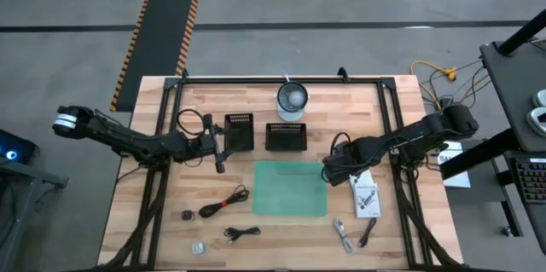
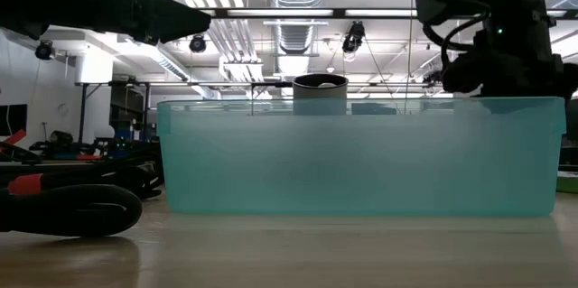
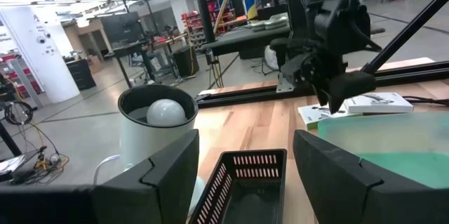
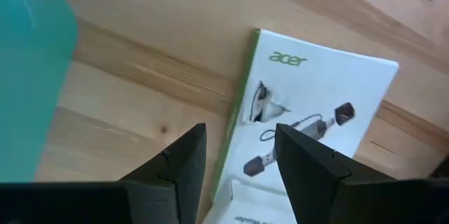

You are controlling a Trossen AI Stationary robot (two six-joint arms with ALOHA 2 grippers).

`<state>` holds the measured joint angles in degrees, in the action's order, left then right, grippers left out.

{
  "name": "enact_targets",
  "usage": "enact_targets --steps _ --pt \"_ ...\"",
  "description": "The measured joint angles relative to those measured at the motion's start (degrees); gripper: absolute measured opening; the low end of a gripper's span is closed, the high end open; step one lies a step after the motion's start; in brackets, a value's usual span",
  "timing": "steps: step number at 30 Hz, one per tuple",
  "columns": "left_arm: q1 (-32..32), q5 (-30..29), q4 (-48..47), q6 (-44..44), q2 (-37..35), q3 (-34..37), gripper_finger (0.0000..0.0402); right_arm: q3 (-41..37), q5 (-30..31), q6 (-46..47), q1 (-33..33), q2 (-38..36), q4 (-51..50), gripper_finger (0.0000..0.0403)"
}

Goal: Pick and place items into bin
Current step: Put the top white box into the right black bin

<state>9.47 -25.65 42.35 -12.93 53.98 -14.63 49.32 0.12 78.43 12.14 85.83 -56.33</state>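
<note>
Since my left gripper (image 1: 223,147) is just parked near the left black basket (image 1: 239,132), fingers spread and holding nothing, I'm guessing it's waiting its turn. Black cables (image 1: 223,201) and a few tiny pieces sit loose on the table (image 1: 281,246) in front of it, near the front edge. Middle is the green bin (image 1: 291,188), looks empty. My right gripper (image 1: 351,168) hangs just beside the bin's right wall, fingers spread over the white card (image 4: 309,119), probably lining up to grab it.
</note>
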Motion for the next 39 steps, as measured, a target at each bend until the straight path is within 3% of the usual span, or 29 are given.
enact_targets --steps 39 --pt "0.0 0.0 -0.9 0.0 0.0 0.0 0.0215 -8.7 2.4 -1.7 -0.4 0.8 12.6 0.0155"
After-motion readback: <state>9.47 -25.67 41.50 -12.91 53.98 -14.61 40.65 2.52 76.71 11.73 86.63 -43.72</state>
